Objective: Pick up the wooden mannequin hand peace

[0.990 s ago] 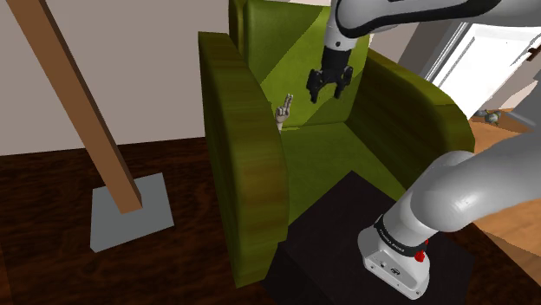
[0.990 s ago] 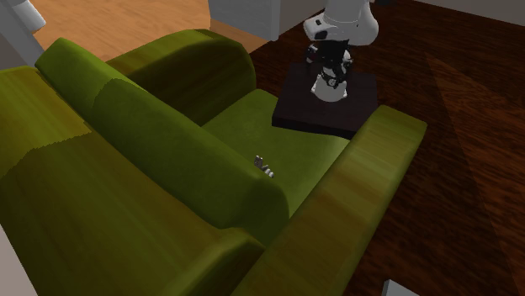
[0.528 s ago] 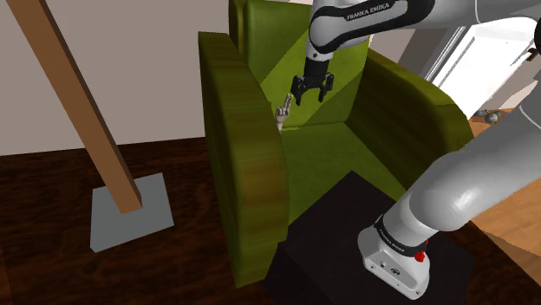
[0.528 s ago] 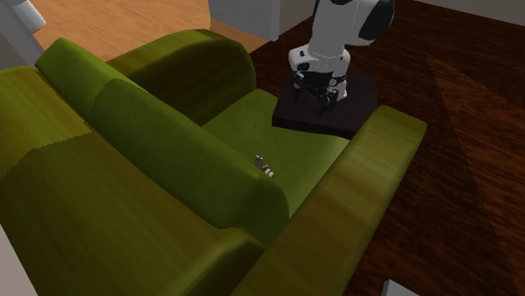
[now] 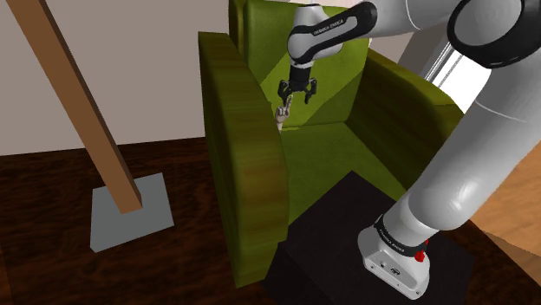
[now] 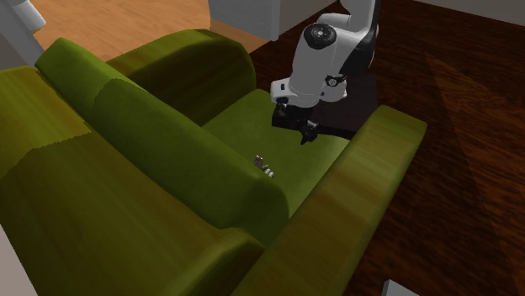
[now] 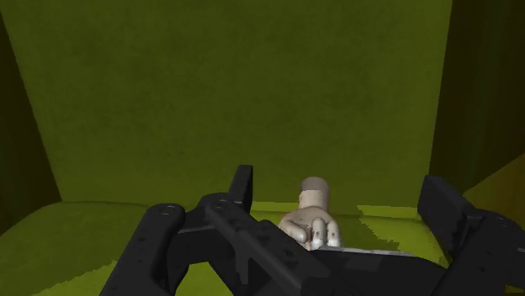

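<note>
Our gripper [image 5: 295, 94] has its jaws spread wide with nothing clasped, and in the wrist view the pale mannequin hand [image 7: 313, 222] stands between the two fingers [image 7: 243, 180], touched by neither. In the last second we have swung toward nine o'clock in the shoulder view, from over the middle of the seat to just above the mannequin hand [image 5: 281, 112], which sits at our seven o'clock on the seat where it meets the backrest; we judge only the drop and the squeeze remain. We count one gripper, two fingers, one mannequin hand, one green sofa [image 5: 327, 160] and one stand [image 5: 347, 260].
</note>
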Controlling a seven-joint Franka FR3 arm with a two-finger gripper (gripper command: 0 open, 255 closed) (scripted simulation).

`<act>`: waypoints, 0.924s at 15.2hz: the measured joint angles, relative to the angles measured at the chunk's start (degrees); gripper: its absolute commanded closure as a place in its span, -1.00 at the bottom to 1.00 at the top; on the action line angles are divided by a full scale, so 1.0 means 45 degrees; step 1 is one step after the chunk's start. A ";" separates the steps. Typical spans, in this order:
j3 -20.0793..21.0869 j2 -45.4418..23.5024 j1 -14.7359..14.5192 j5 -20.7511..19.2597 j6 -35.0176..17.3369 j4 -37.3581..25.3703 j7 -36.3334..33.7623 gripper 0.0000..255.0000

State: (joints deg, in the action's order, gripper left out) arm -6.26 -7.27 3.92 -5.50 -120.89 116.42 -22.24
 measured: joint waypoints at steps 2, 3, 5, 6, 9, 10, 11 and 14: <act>-0.0047 -0.1035 0.0044 0.0049 -0.0161 -0.0907 -0.0235 -1.00; -0.0098 -0.1527 0.0109 0.0075 -0.0343 -0.1237 -0.0288 -1.00; -0.0157 -0.2552 0.0178 0.0150 -0.0319 -0.2325 -0.0485 -1.00; -0.0210 -0.2989 0.0258 0.0182 -0.0433 -0.2668 -0.0520 -1.00; -0.0310 -0.4190 0.0433 0.0284 -0.0566 -0.3793 -0.0657 -1.00; -0.0317 -0.4395 0.0458 0.0302 -0.0662 -0.3905 -0.0676 -1.00; -0.0317 -0.4508 0.0466 0.0309 -0.0775 -0.3907 -0.0695 -1.00; -0.0304 -0.4874 0.0482 0.0330 -0.1142 -0.3910 -0.0737 -1.00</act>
State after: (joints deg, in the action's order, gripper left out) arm -7.63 -29.20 6.09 -4.01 -126.03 98.83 -25.55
